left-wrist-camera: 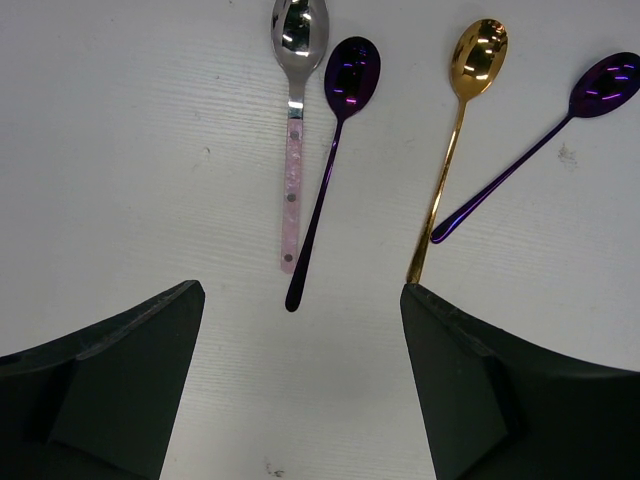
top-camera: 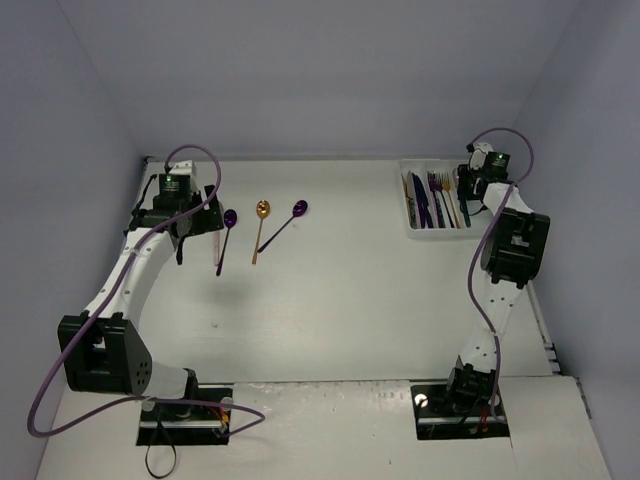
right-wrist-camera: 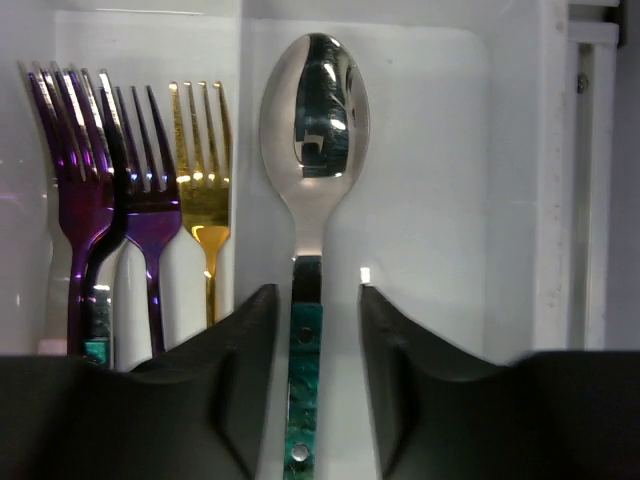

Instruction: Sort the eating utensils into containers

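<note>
My left gripper [top-camera: 190, 235] [left-wrist-camera: 300, 290] is open and empty above the table, just short of the handle ends of several spoons. These are a pink-handled silver spoon [left-wrist-camera: 292, 150], a purple spoon [left-wrist-camera: 335, 150] [top-camera: 227, 235], a gold spoon [left-wrist-camera: 460, 120] [top-camera: 259, 228] and a second purple spoon [left-wrist-camera: 545, 140] [top-camera: 285, 225]. My right gripper [top-camera: 466, 192] [right-wrist-camera: 317, 292] is over the white tray [top-camera: 440, 232]. Its jaws straddle the teal handle of a silver spoon [right-wrist-camera: 312, 120] lying in a compartment, with a gap on each side.
The tray at the back right holds dark knives [top-camera: 420, 200] and forks [top-camera: 442, 195]. In the right wrist view, purple forks [right-wrist-camera: 75, 180] and a gold fork [right-wrist-camera: 205, 170] lie in the compartment left of a divider [right-wrist-camera: 240, 120]. White walls enclose the table.
</note>
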Motion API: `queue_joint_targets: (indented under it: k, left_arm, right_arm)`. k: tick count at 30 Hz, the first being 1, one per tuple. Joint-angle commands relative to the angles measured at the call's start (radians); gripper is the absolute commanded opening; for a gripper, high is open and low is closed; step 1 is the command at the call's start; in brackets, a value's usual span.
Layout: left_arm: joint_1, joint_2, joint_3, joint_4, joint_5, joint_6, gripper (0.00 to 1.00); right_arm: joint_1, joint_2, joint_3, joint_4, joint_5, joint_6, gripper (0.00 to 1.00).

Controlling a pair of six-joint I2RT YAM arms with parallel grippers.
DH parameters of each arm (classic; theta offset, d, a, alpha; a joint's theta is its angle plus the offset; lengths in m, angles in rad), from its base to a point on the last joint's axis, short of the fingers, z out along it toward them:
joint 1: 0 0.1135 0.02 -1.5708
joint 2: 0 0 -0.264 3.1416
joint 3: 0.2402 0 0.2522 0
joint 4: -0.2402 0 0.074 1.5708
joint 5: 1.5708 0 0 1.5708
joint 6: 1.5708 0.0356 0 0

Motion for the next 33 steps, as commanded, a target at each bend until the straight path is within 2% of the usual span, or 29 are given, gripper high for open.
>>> queue_joint_targets:
  k: [1, 10, 14, 22, 27, 33]
  left_arm:
    - [0.008, -0.014, 0.019, 0.034, -0.001, 0.006, 0.77]
    - [0.008, -0.005, 0.020, 0.035, 0.022, 0.007, 0.77]
    - [0.008, 0.015, 0.021, 0.041, 0.027, 0.021, 0.77]
    - [0.010, 0.127, 0.062, 0.045, 0.018, 0.048, 0.77]
    - [0.031, 0.254, 0.122, 0.061, 0.028, 0.037, 0.76]
    - [0.055, 0.436, 0.237, 0.060, 0.014, 0.048, 0.68]
  right_arm:
    - [0.013, -0.146, 0.026, 0.035, 0.022, 0.043, 0.42]
    - [0.033, -0.379, -0.043, 0.033, 0.147, 0.135, 0.54]
    - [0.133, -0.565, -0.188, 0.034, 0.236, 0.224, 0.59]
    - [0.308, -0.833, -0.521, 0.059, 0.244, 0.423, 0.62]
    - [0.441, -0.958, -0.679, 0.072, 0.261, 0.460, 0.65]
    - [0.569, -1.106, -0.848, 0.088, 0.308, 0.501, 0.68]
